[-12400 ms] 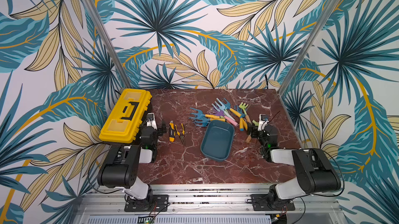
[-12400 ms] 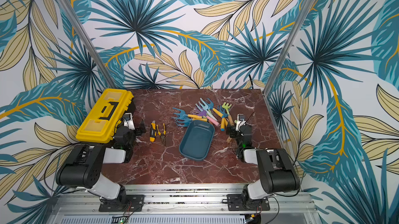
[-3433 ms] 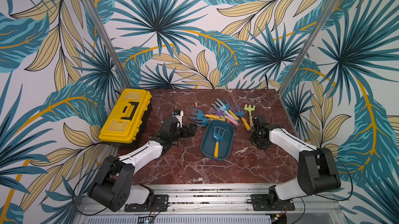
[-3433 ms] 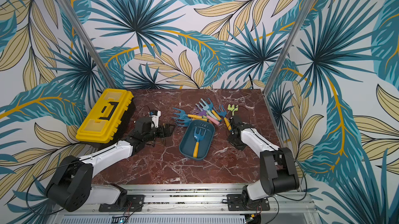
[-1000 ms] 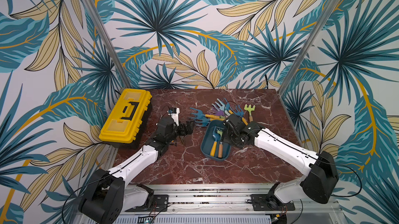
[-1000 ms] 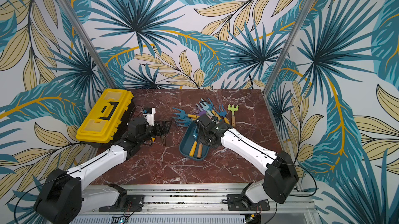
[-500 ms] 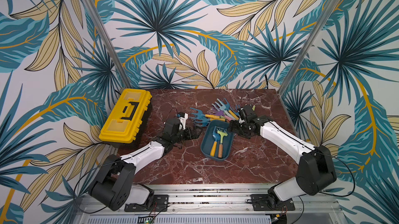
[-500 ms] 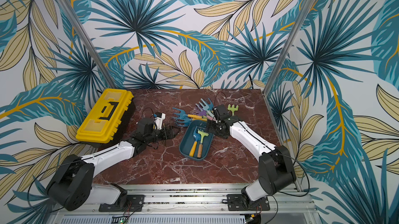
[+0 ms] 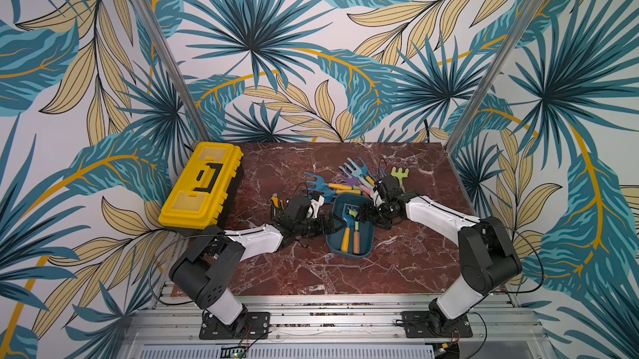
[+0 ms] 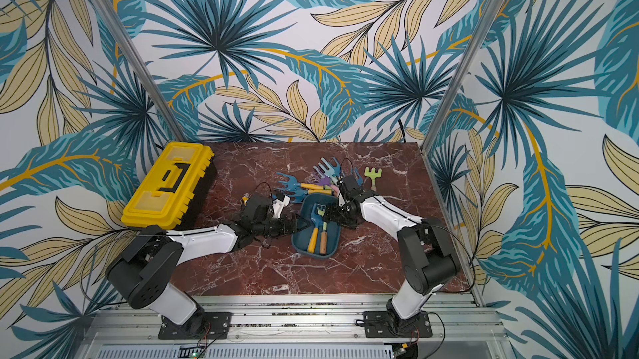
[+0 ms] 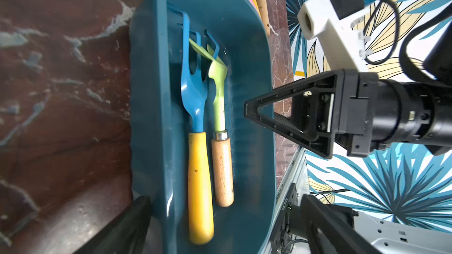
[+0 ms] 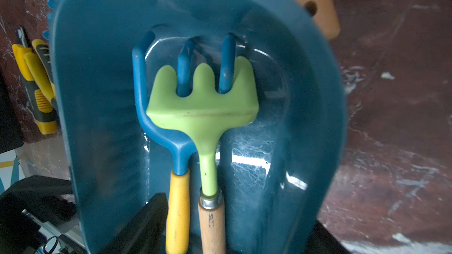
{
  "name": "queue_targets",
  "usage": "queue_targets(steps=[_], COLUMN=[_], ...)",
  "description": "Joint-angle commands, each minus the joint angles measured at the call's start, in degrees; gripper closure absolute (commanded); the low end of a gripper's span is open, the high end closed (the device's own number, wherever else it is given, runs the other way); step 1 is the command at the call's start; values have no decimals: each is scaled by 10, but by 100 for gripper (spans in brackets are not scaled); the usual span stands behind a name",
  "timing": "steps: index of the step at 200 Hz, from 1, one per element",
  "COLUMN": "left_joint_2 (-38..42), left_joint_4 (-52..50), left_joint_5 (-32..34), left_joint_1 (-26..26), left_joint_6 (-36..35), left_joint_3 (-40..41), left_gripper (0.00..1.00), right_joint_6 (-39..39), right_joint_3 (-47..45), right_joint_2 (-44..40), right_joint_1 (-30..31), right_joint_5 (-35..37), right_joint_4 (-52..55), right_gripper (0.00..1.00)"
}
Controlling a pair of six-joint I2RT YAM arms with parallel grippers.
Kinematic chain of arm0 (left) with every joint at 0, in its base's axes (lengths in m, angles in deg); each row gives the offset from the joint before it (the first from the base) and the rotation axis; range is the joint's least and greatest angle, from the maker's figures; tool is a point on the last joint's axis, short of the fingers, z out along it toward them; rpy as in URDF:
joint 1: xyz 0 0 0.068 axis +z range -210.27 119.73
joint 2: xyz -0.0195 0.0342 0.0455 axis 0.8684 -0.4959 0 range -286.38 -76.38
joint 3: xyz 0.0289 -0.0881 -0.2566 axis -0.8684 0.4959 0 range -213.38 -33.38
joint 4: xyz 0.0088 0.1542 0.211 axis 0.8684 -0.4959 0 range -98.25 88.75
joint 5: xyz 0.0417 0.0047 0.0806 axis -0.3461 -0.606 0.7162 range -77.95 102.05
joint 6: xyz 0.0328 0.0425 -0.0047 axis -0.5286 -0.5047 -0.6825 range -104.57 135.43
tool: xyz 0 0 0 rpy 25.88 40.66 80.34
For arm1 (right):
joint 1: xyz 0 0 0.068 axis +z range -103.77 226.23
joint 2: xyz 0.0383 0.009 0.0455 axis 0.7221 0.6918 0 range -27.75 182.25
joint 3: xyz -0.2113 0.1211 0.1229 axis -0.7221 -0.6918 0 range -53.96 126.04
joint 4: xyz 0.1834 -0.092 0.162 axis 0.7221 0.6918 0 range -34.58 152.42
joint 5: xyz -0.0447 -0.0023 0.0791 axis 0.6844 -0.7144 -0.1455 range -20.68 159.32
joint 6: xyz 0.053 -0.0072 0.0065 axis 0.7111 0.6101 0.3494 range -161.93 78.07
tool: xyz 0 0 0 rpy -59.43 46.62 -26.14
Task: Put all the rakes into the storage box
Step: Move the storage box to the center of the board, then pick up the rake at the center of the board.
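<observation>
The storage box [image 9: 366, 253] is a dark teal tub in the middle of the table, seen in both top views. Inside it lie two rakes side by side: a blue rake with a yellow handle [image 11: 195, 108] and a green rake with a wooden handle [image 12: 203, 118]. My right gripper [image 9: 366, 215] hangs open over the box's far right part. Both handles lie between its fingers [image 12: 151, 221] without touching them. My left gripper [image 9: 326, 227] stands wide open at the box's left rim, holding nothing.
Several more rakes [image 9: 349, 181] are piled just behind the box, and a lone green one [image 9: 399, 175] lies further right. A yellow toolbox [image 9: 202, 188] sits at the table's left edge. Yellow-and-black pliers [image 12: 36, 81] lie left of the box.
The right gripper drew back from the box toward the pile, then came partly back over the box's far right. The left gripper moved right to the box's rim.
</observation>
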Motion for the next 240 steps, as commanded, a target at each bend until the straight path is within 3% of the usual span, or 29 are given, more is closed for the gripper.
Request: queue_targets(steps=[1, 91, 119, 147, 172, 200, 240], left_joint_2=[46, 218, 235, 240, 239, 225, 133], left_joint_4=[23, -169, -262, -366, -423, -400, -363], left_joint_5=[-10, 144, 202, 254, 286, 299, 291], left_joint_1=[-22, -28, -22, -6, 19, 44, 73], left_joint_6=[25, 5, -14, -43, -80, -132, -204], left_joint_3=[25, 126, 98, 42, -6, -57, -164], left_gripper=[0, 0, 0, 0, 0, 0, 0], right_joint_6=[5, 35, 30, 16, -14, -55, -99], right_joint_3=[-25, -29, -27, -26, -20, 26, 123], right_joint_2=[-11, 3, -33, -80, -112, -99, -12], right_joint_1=[26, 121, 119, 87, 40, -19, -87], right_joint_5=[-51, -54, 46, 126, 149, 173, 182], right_joint_4=[-33, -66, -11, 43, 65, 94, 113], right_gripper=[24, 24, 23, 21, 19, 17, 15])
